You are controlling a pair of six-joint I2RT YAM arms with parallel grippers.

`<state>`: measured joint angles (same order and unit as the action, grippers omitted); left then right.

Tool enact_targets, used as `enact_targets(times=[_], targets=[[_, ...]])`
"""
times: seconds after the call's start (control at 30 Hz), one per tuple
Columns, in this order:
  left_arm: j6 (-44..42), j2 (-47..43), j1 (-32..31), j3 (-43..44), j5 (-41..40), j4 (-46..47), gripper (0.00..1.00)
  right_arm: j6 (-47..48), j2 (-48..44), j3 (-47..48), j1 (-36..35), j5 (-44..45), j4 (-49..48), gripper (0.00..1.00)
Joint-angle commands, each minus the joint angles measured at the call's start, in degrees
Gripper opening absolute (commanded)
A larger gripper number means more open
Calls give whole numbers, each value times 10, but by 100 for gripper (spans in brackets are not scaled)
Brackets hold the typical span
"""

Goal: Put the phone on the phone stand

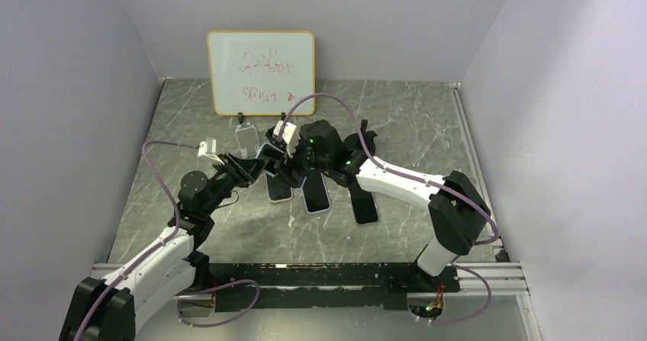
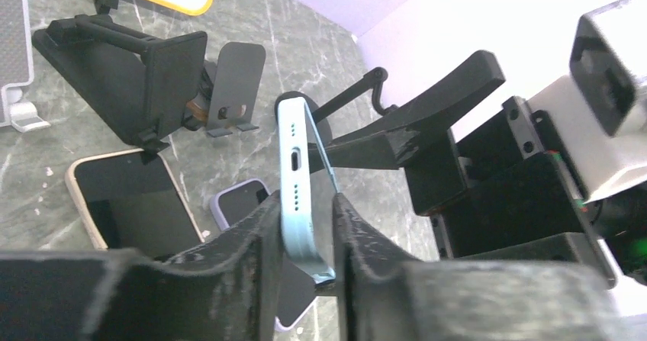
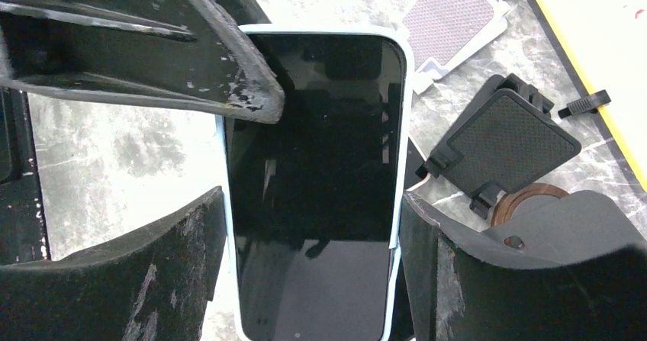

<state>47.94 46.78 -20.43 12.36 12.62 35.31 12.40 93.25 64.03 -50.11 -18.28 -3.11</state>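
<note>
L gripper (image 2: 307, 211) is seen closing on the light-blue phone (image 2: 299, 158), with one finger on the screen side & one on the back, near the charging-port end. R gripper (image 3: 311, 211) is set wide across the same phone, its fingers pressed on both long edges. The phone is thus held by the R arm alone so far. It is up in the air above the marble-look table (image 1: 427, 120), between the two wrists and near the stands.

Progress, as judged: pick-up is done, the phone is off the table, & a hand-over between arms seems under way. Not yet done: release by one gripper, carry to a stand, seating of the phone.

Nothing is seen on the black stand (image 3: 507, 139) w/ its textured pad, nor on the silver stand (image 3: 454, 17) near it. Which one is meant can't be told.

Three other phones (image 1: 315, 197) are seen lying flat on the table under the arms, & a whiteboard (image 1: 261, 72) is propped at the back wall.
</note>
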Motion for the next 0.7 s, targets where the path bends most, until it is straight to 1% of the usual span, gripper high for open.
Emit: enact_targets(times=[0.0,0.1,0.17,0.23,0.27,0.37,0.4,0.47,0.53,0.6,0.67], targets=[[-10,18,-3,21,26,56,27,-3,-25,4,-4,-14,-50,63],[-17,34,-2,25,35,68,16,-3,-27,2,-4,-14,-54,63],[-38,46,-2,42,46,56,6,-2,-28,0,-3,-12,-56,63],[-77,55,-2,80,58,13,5,-3,-28,0,-4,-9,-57,64],[-112,60,-2,106,65,-21,5,-4,-29,0,-4,-6,-57,66],[-201,76,-2,192,74,-120,5,-9,-41,-1,-4,26,-64,95],[-235,82,-2,220,78,-150,5,-10,-49,-5,-4,43,-71,99],[-308,93,-1,280,83,-206,5,-13,-81,-24,2,76,-92,100],[-383,111,1,324,92,-260,5,-22,-131,-57,17,90,-126,100],[-454,133,12,360,129,-304,5,-38,-191,-96,41,99,-164,100],[-538,159,38,379,208,-339,5,-57,-254,-131,71,114,-196,100]])
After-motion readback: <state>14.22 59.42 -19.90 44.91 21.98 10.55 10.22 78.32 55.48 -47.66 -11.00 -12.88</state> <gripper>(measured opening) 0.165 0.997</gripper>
